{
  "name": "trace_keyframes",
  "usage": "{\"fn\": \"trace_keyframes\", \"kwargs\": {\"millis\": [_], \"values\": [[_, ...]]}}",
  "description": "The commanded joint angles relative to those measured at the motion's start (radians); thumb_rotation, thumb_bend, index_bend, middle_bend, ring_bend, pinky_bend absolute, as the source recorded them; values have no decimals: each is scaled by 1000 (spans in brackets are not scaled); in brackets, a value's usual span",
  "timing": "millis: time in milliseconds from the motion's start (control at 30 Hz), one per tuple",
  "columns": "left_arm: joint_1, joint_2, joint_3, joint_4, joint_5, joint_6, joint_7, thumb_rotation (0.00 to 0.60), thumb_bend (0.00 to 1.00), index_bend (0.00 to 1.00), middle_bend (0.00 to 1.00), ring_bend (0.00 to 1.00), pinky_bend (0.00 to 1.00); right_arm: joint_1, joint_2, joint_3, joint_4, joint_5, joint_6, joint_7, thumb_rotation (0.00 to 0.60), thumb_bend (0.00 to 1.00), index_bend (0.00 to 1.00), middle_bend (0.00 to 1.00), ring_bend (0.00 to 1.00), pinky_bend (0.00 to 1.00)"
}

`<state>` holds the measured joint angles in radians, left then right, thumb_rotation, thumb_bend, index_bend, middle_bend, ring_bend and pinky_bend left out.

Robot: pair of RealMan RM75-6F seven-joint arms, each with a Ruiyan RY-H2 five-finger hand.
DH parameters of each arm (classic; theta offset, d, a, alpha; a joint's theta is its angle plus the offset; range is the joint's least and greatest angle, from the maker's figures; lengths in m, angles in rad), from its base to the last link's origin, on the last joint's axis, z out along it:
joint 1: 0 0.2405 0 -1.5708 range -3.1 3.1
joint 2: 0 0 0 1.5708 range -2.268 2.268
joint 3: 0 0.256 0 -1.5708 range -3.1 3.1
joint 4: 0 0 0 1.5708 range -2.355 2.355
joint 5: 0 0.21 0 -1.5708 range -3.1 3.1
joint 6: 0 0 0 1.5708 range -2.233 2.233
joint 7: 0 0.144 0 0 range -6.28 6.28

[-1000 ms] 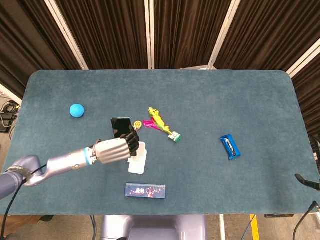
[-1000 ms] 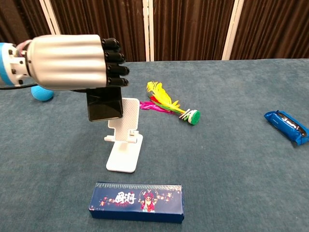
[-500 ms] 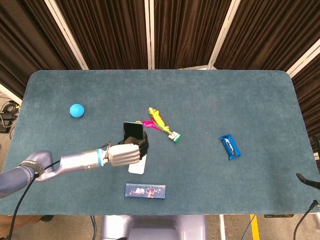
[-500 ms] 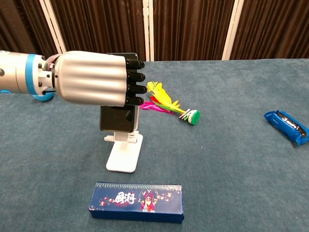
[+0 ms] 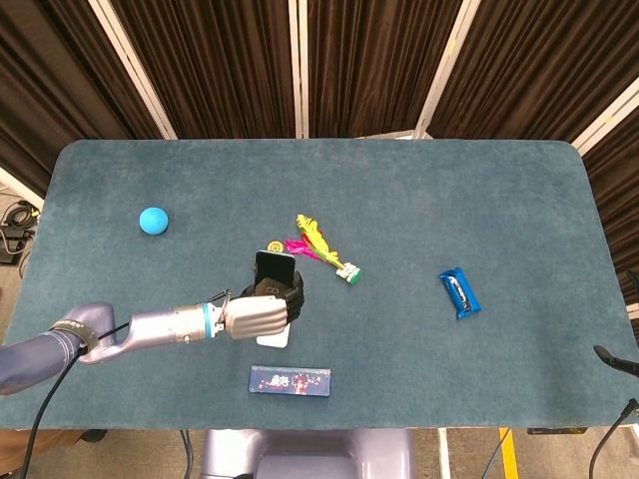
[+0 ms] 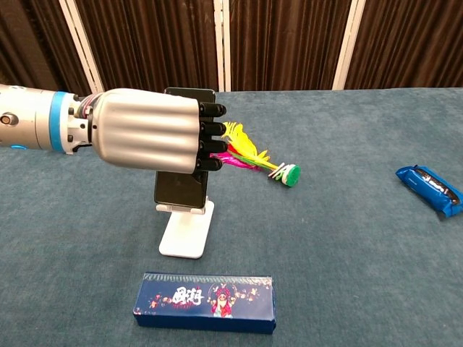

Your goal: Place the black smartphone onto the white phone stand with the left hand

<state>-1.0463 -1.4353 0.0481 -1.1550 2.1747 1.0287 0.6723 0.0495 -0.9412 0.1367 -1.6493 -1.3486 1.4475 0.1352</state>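
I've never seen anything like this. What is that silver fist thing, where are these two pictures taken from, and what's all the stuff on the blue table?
That silver fist is the robot's left hand, a mechanical hand on a long arm. One picture looks down from a camera at the robot's head, the other looks forward from its chest. The dark fingers are wrapped around a black smartphone, holding it upright at a white phone stand; whether it fully rests there I cannot tell. On the blue table also lie a feathered shuttlecock, a blue ball, a blue snack packet and a dark blue box. The right hand is not visible.
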Motion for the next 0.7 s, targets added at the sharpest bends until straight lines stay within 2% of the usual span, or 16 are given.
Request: {"fn": "trace_keyframes", "kwargs": {"millis": [33,200,300,367,533,700], "values": [[3,-1,4,0,-3,-2,7,600,0,478,331,311,285,0,1,0,1,-1,0,2,600,0,0,0,0,0],[11,-6,11,0,-13,-3,18,600,0,471,330,310,281,-1,2,0,1,-3,0,5,600,0,0,0,0,0],[20,-14,16,1,-19,5,22,600,0,436,307,287,265,-2,3,1,0,-3,3,8,600,0,0,0,0,0],[23,-17,18,1,-24,5,24,600,0,371,249,238,241,-3,4,0,0,-4,4,9,600,0,0,0,0,0],[30,-23,16,-2,-38,12,28,600,0,124,20,78,175,-5,6,0,-1,-6,6,13,600,0,0,0,0,0],[32,-24,11,-8,-45,25,28,600,0,62,0,26,150,-6,8,0,-1,-7,7,18,600,0,0,0,0,0]]}}
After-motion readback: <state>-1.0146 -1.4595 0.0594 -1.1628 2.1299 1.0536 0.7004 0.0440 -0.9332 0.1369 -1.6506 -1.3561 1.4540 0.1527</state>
